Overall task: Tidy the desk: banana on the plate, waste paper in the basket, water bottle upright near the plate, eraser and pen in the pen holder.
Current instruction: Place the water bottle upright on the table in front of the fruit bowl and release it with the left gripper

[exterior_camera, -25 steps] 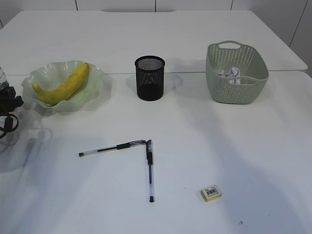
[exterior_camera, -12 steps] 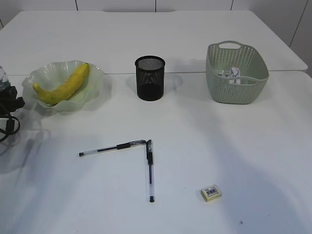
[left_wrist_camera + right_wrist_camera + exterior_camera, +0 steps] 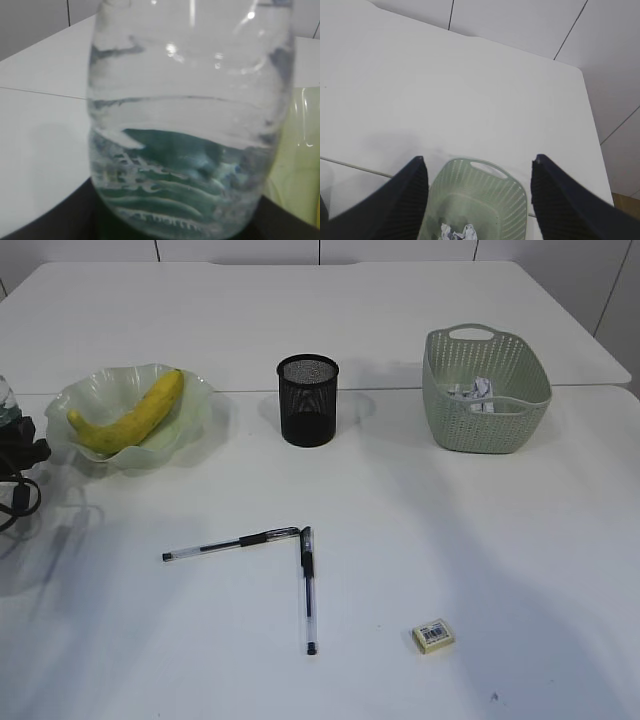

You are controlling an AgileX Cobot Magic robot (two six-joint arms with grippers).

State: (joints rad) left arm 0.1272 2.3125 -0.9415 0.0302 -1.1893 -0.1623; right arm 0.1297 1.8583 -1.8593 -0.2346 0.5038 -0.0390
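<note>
At the far left edge of the desk (image 3: 400,540), my left gripper (image 3: 18,452) is shut on the water bottle (image 3: 187,125). The clear body and dark green label fill the left wrist view. Only a sliver of the bottle (image 3: 4,400) shows in the exterior view. The banana (image 3: 135,412) lies in the pale green plate (image 3: 200,392) beside it. Two pens (image 3: 230,543) (image 3: 307,590) lie tip to tip on the desk. The eraser (image 3: 433,636) sits to their right. The pen holder (image 3: 307,400) stands mid-desk. My right gripper (image 3: 479,159) hangs open above the basket (image 3: 480,200), which holds the waste paper (image 3: 456,233).
In the exterior view the basket (image 3: 485,390) stands at the back right with the paper (image 3: 472,390) inside. A seam between two tabletops runs behind the plate, the pen holder and the basket. The right arm is outside the exterior view.
</note>
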